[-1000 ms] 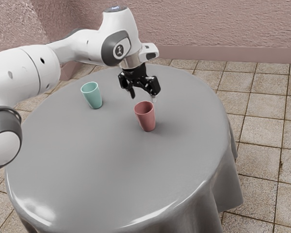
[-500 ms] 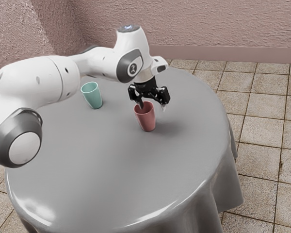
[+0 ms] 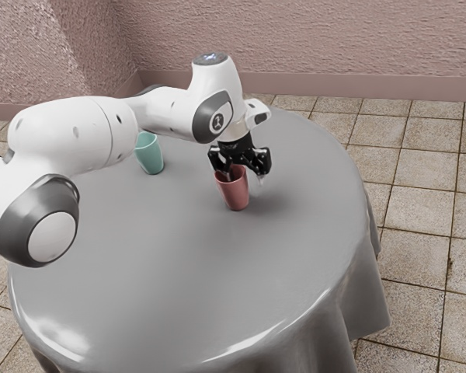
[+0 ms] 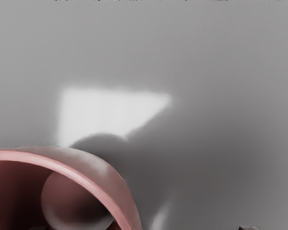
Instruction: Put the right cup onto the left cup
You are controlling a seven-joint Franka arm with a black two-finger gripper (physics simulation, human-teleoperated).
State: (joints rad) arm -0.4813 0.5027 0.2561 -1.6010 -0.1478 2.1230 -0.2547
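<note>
Lower than before, our tool [image 3: 245, 180] stands wide open in the exterior view, gripping nothing, one finger dipped inside the pink cup [image 3: 235, 197], which stands on the surface [image 3: 171, 256]. By the wrist view, we'd keep the rim [image 4: 26, 157] between both fingers, descend straight, then close gently to avoid tipping it.

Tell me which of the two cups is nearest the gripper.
The red cup, farther to the exterior view's right: the gripper is right at it, one finger reaching inside. The green cup stands well apart from the gripper.
</note>
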